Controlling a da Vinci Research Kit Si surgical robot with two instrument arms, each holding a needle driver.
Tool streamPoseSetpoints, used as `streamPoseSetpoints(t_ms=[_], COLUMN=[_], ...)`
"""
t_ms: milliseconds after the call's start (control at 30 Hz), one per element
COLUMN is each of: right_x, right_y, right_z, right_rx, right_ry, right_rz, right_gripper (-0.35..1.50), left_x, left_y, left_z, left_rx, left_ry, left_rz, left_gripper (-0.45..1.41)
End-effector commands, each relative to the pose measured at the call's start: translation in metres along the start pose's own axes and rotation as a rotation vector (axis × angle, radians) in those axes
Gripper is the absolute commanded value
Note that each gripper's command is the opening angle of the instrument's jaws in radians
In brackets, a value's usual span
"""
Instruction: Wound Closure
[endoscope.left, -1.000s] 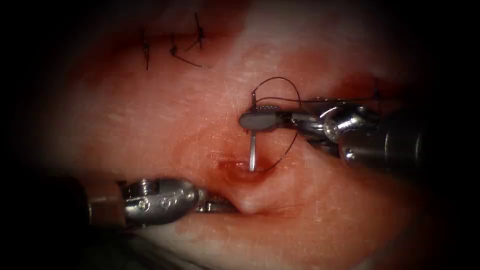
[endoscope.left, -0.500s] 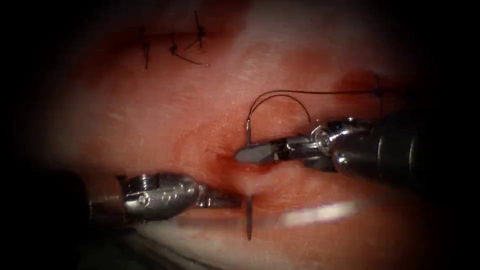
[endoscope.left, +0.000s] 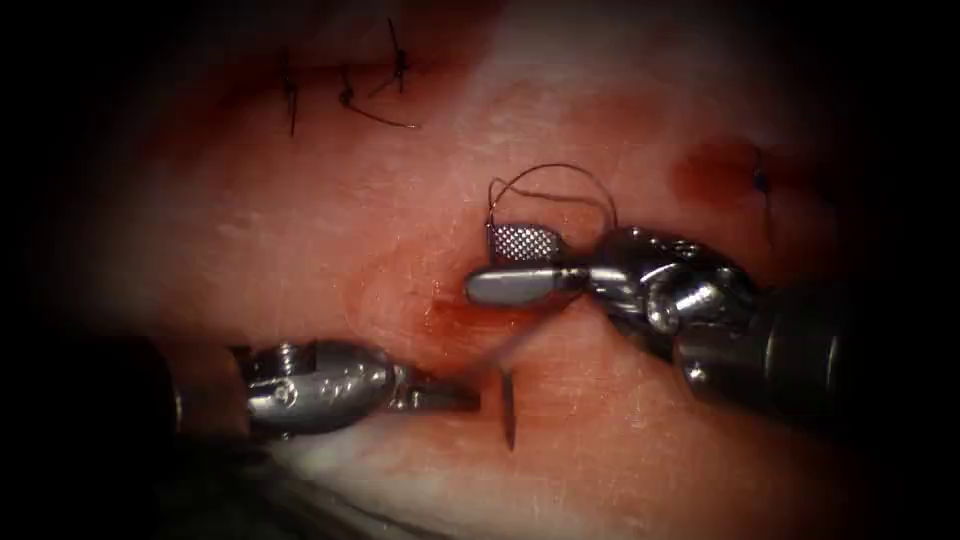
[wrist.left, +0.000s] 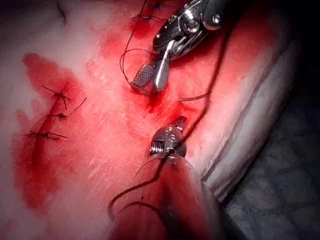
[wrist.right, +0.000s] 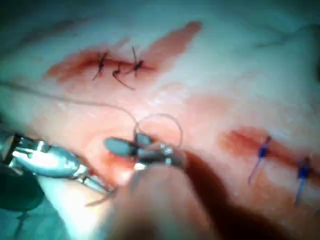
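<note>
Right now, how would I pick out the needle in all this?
Find the left arm's hand low on the tissue. Just beyond its tips a short dark needle pokes from the tissue, pointing downward. Unlike the thin looping thread above, it is stiff and straight-looking.

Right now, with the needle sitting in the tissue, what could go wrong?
1. The right tool has its jaws open and off the needle. The needle sits through the tissue with its tip out beside the left tool, so it might shift or slip back.
2. The thread loops just above the open jaws and could snag if they shut.
</note>
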Motion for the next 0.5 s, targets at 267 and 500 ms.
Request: streamPoseSetpoints(t_ms=[267,500], right_x=[0.0,-0.0009], right_y=[0.0007,-0.0039], right_z=[-0.0045,-0.005], right_rx=[0.019,0.125], right_ry=[-0.007,-0.044], right_rz=[-0.117,-0.15], right_gripper=[1.06,1.01], left_x=[0.0013,0.0022], left_y=[0.0004,0.001], left_z=[0.0007,0.0011], left_rx=[0.013,0.008], left_ry=[0.121,0.17], left_rz=[0.176,0.289], left_gripper=[-0.03,0.17])
